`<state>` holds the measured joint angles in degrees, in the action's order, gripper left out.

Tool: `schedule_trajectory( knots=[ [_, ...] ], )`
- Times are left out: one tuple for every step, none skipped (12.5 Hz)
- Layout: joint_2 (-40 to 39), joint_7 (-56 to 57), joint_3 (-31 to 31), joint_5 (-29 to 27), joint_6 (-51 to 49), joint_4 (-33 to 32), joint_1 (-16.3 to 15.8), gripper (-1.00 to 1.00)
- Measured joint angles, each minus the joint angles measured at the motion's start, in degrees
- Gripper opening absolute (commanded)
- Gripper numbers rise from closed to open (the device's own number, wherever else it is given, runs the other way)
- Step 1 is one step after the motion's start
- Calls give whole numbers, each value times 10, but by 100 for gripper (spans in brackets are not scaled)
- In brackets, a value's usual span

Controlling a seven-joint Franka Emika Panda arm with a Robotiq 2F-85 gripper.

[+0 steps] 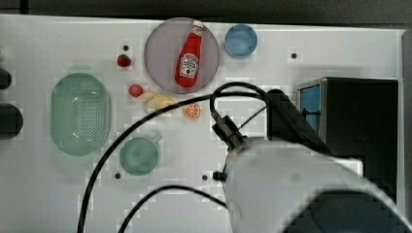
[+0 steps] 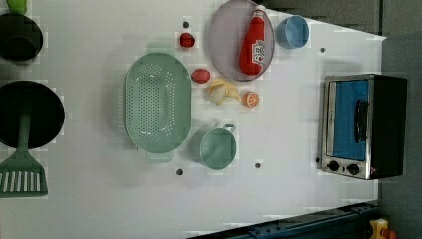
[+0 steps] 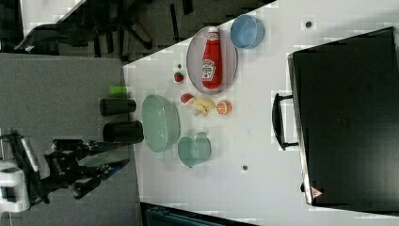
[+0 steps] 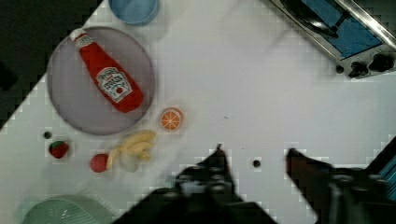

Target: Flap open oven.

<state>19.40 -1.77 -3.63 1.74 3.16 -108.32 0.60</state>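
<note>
A: Oven [image 2: 363, 127] where?
B: At the left view's right edge of the white surface [image 2: 288, 189], well apart from the food props. Door facing toward the colander [image 2: 158, 109] side. In the top view, partly behind the arm.

A: Door state?
B: Shut, flush with the silver frame. Task not started, by the look of it.

A: Looks?
B: Boxy, black top and sides, silver frame, blue-tinted glass door, dark bar handle [image 2: 361, 121] standing off the glass, two black knobs [image 2: 343, 168] beside the door. Handle bar also clear in the right view, sticking out from the front.

A: Hand [image 4: 254, 156]?
B: In the wrist view two dark fingers standing apart, clear gap, nothing between. Open, empty. Hanging above bare surface, near the orange slice [image 4: 171, 119], not at the oven.

A: Why there?
B: Probably a start pose; handle off toward the corner of the wrist view, so approach not yet done.

A: Clutter?
B: Ketchup bottle [image 2: 254, 42] lying on grey plate [image 2: 224, 30], blue bowl [image 2: 292, 31] beside, green cup [image 2: 218, 148], banana [image 2: 222, 91], strawberry [image 2: 187, 40]. All away from the door, so likely no obstruction to the flap swing.
</note>
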Motion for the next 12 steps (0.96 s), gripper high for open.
schedule_trajectory(
  knots=[
    [-8,0,-2,-2,1,-6,-2,-55],
    [-14,0,-6,-3,2,-15,-5,-65],
    [-20,6,-10,-2,-1,-23,-7,-65],
    [-24,15,-16,-4,-2,-30,-8,-65],
    [-27,34,-23,-5,-5,-32,-7,-65],
    [-28,66,-35,0,-8,-32,-9,-65],
    [-29,100,-51,0,-9,-32,-9,-65],
    [-29,139,-68,-3,-7,-32,-8,-65],
    [-30,187,-88,-3,-5,-32,-8,-65],
    [-31,236,-111,-3,-2,-33,-5,-65],
    [-34,284,-132,-4,7,-33,-3,-65],
    [-38,331,-154,-2,21,-34,-2,-65]
  ],
)
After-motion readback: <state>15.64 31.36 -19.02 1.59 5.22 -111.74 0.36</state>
